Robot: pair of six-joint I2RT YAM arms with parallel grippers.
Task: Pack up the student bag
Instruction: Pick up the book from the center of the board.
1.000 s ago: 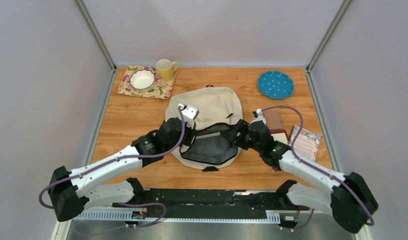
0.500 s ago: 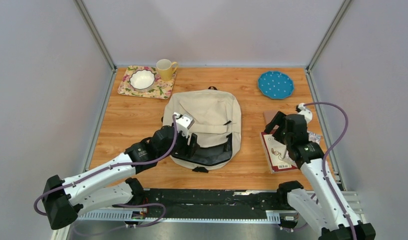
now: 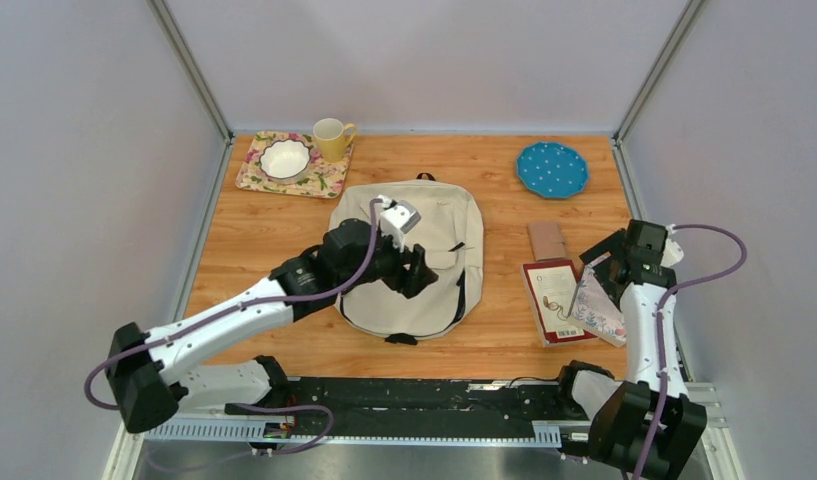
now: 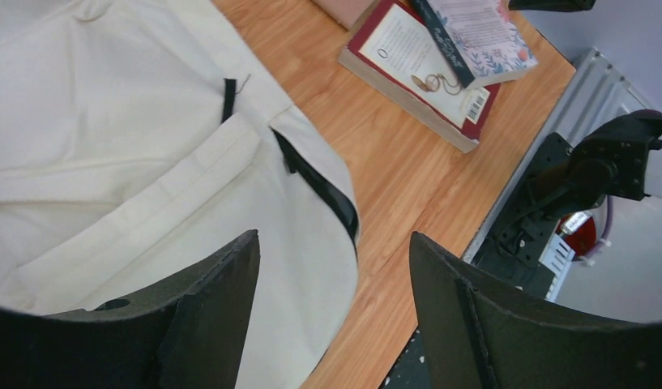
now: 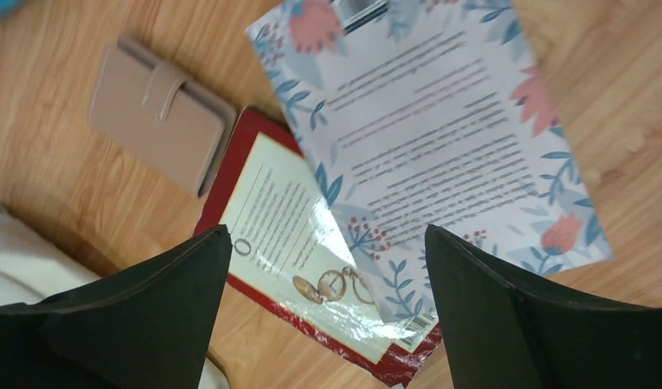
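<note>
**Top view.** My left fingers hang over the student bag, spread wide with nothing between them. The bag lies flat at the centre of the wooden surface. It is soft cream fabric with a rounded top and a black loop at 12 o'clock. My right fingers, at 3 o'clock from the bag, are also spread and empty. They are above a floral book that partly overlaps a red book. A tan wallet sits just beyond the red book at 12 o'clock. A blue dotted plate is at 1 o'clock. A white bowl sits on a floral mat at 11 o'clock, with a yellow mug at the mat's far corner.

**Left wrist.** Both fingers are apart and touch nothing. Below them is creased cream cloth with a stitched flap edge and a black trim line. The books lie on bare wood at 1 o'clock.

**Right wrist.** The fingers are wide and empty. Between them I see the red book's glossy cover with a pocket-watch picture, and the floral book's matte cover lying across its corner. The wallet, with a tab closure, is at 10 o'clock. A sliver of the bag shows at 8 o'clock.
</note>
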